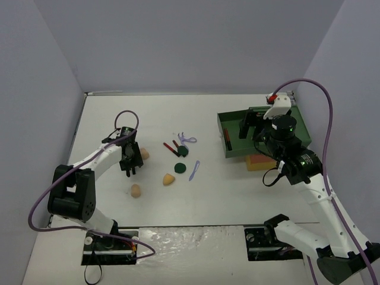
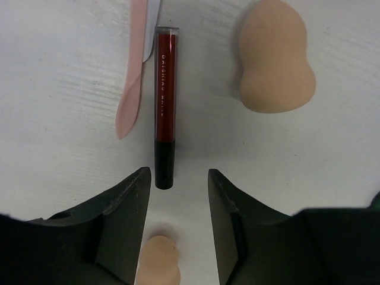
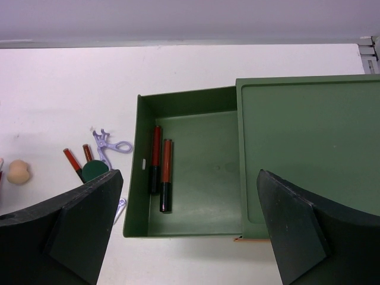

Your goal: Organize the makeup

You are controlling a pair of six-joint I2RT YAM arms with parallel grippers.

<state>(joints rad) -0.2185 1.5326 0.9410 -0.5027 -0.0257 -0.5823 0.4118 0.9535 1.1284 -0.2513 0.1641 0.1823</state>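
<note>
My left gripper (image 1: 132,161) hovers low over the table beside a tan sponge (image 1: 144,154). In the left wrist view its jaws (image 2: 178,178) stand partly apart with the end of a dark red stick's black cap between the tips. The rest of the stick lies just ahead of them, a pink stick (image 2: 132,77) to its left and a sponge (image 2: 274,56) to the right. Another sponge (image 2: 157,264) lies on the table under the jaws. My right gripper (image 3: 189,178) is wide open and empty above the green drawer (image 3: 208,222), which holds two red-and-black sticks (image 3: 165,175).
Mid-table lie three sponges (image 1: 169,179) (image 1: 136,190), two green discs (image 1: 180,168) (image 1: 183,151), red sticks (image 1: 171,146) and lilac tools (image 1: 187,139) (image 1: 194,170). The green-topped box (image 1: 297,127) with an orange layer (image 1: 261,161) stands at the right, close to the side wall.
</note>
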